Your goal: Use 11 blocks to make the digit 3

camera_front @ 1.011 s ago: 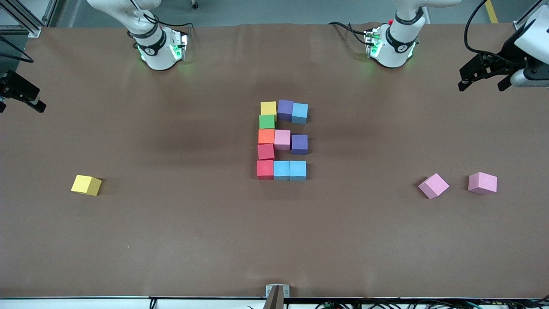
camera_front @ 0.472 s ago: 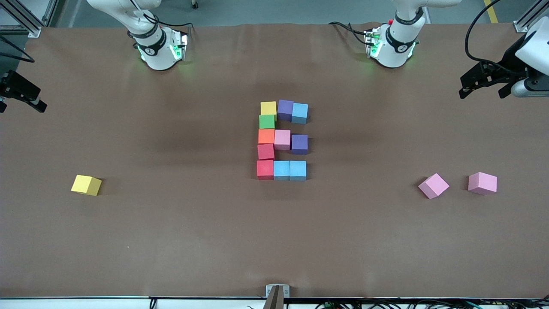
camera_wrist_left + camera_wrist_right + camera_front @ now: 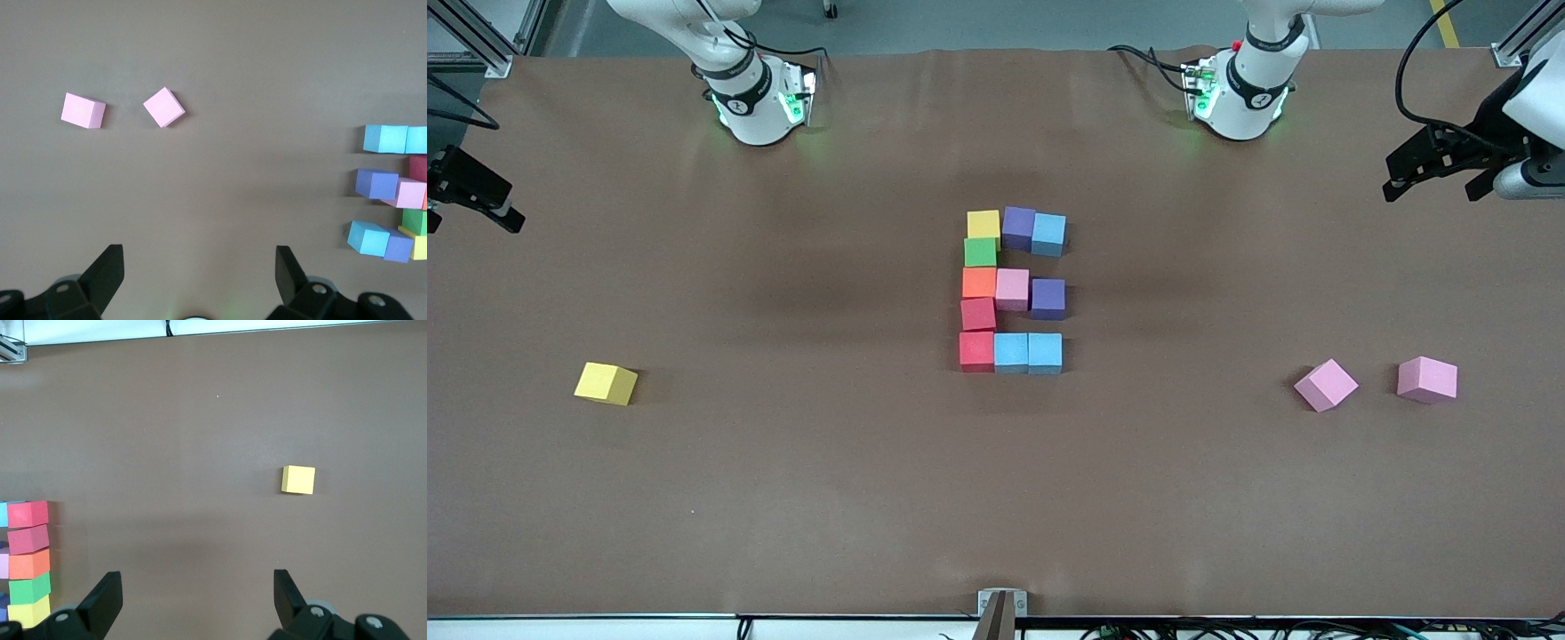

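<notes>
The digit 3 (image 3: 979, 283) lies at the table's middle as eleven touching blocks. Its straight side runs yellow (image 3: 983, 224), green (image 3: 980, 252), orange, red (image 3: 978, 314), red (image 3: 976, 350). Purple (image 3: 1018, 227) and blue (image 3: 1048, 233) form one bar, pink (image 3: 1012, 289) and purple (image 3: 1048, 298) the middle bar, and two blue cubes (image 3: 1028, 352) the bar nearest the camera. My left gripper (image 3: 1430, 182) hangs open and empty over the left arm's end of the table; the left wrist view shows it (image 3: 199, 267) over bare table. My right gripper (image 3: 471, 209) waits open at the right arm's end, also empty (image 3: 198, 590).
Two loose pink cubes (image 3: 1326, 384) (image 3: 1427, 380) lie toward the left arm's end, nearer the camera than the figure. A loose yellow cube (image 3: 606, 383) lies toward the right arm's end. The arm bases (image 3: 756, 98) (image 3: 1240, 89) stand along the table's back edge.
The left gripper has drifted slightly outward toward its end of the table. The blocks and the right gripper have not moved.
</notes>
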Controlling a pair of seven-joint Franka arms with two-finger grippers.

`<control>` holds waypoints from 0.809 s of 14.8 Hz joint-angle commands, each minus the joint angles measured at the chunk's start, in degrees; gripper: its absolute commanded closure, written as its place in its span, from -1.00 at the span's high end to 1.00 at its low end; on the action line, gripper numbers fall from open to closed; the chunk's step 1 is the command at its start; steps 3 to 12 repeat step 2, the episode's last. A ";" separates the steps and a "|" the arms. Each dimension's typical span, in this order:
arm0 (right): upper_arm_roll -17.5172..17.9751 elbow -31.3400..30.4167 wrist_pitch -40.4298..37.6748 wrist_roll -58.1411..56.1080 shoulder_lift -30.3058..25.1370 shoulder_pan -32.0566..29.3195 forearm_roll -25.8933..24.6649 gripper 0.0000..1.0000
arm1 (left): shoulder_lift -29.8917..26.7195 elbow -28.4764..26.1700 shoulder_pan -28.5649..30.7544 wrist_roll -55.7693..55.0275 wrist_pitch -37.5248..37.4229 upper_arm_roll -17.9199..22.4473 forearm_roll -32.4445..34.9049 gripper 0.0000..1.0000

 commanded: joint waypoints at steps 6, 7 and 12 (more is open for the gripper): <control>-0.01 0.61 -0.42 -0.15 0.35 0.36 -1.12 1.00 | 0.67 1.46 -0.59 0.88 -1.79 0.07 1.24 1.00; -0.01 0.61 -0.42 -0.15 0.35 0.36 -1.12 1.00 | 0.67 1.46 -0.59 0.88 -1.79 0.07 1.24 1.00; -0.01 0.61 -0.42 -0.15 0.35 0.36 -1.12 1.00 | 0.67 1.46 -0.59 0.88 -1.79 0.07 1.24 1.00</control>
